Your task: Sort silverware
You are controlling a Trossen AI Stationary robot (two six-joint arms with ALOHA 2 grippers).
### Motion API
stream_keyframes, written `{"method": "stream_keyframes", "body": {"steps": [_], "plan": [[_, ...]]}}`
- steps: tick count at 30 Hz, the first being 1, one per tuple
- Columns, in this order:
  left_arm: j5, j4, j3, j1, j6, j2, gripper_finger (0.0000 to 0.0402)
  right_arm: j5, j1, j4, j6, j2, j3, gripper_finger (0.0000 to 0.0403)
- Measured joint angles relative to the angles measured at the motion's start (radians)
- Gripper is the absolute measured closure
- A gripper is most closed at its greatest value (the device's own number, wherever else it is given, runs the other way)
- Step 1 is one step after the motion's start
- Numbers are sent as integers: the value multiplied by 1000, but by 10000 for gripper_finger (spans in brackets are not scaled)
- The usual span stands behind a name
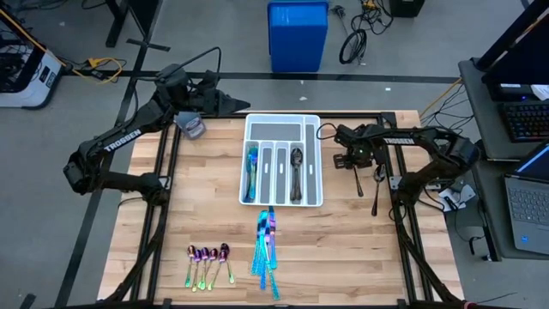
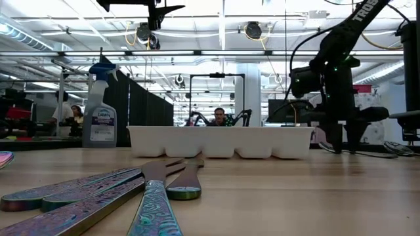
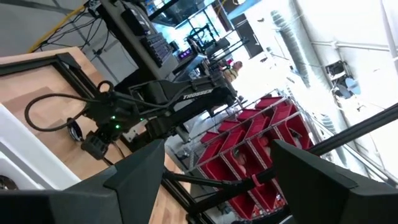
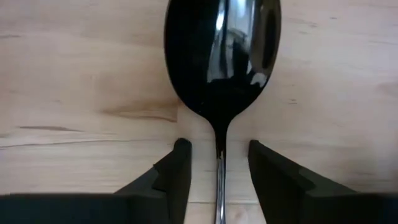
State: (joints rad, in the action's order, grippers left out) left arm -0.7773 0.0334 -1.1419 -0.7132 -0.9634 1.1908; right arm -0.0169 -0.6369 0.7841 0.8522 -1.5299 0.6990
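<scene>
Some forks [image 1: 251, 167] and dark spoons [image 1: 296, 172] already lie in the tray [image 1: 314, 163]; knives [image 1: 267, 245] and small spoons [image 1: 208, 260] wait on the tabletop [image 1: 360, 249]. The right end effector [image 4: 219, 165], fingers spread, straddles another dark spoon [image 4: 222, 53], apparently ungripped.

A: Bench [image 1: 360, 249]: pale wood, matt, with visible grain and butt-jointed strips. Tray [image 1: 314, 163]: white, smooth, probably plastic, though the finish is hard to judge from above.

B: And the cutlery?

A: Dark spoon [image 4: 222, 56]: polished metal, mirror-glossy, reflecting light streaks. Knives [image 2: 154, 210]: metal with an iridescent blue-purple sheen, handles finely patterned. Small spoons [image 1: 208, 257]: shiny rainbow-purple metal.

B: The right end effector [image 4: 217, 171]?

A: Fingers [image 4: 171, 177] dark and matt.
</scene>
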Motion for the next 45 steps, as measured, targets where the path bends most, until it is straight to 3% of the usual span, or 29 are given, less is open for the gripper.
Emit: {"method": "stream_keyframes", "body": {"steps": [9,18,25,33,39,45], "plan": [[0,-28,0,0,1,0,123,-16,0,-5,9,36,-8,395],[-1,-27,0,0,0,0,123,-98,42,15,60,47,76,401],[-2,-24,0,0,0,0,123,-75,141,-32,195,80,238,402],[-4,-19,0,-5,2,0,123,-17,278,-206,331,70,355,403],[-4,-17,0,-5,8,0,124,44,333,-270,385,-9,356,403],[-4,-16,0,-5,3,0,124,12,363,-373,406,-133,356,403]]}}
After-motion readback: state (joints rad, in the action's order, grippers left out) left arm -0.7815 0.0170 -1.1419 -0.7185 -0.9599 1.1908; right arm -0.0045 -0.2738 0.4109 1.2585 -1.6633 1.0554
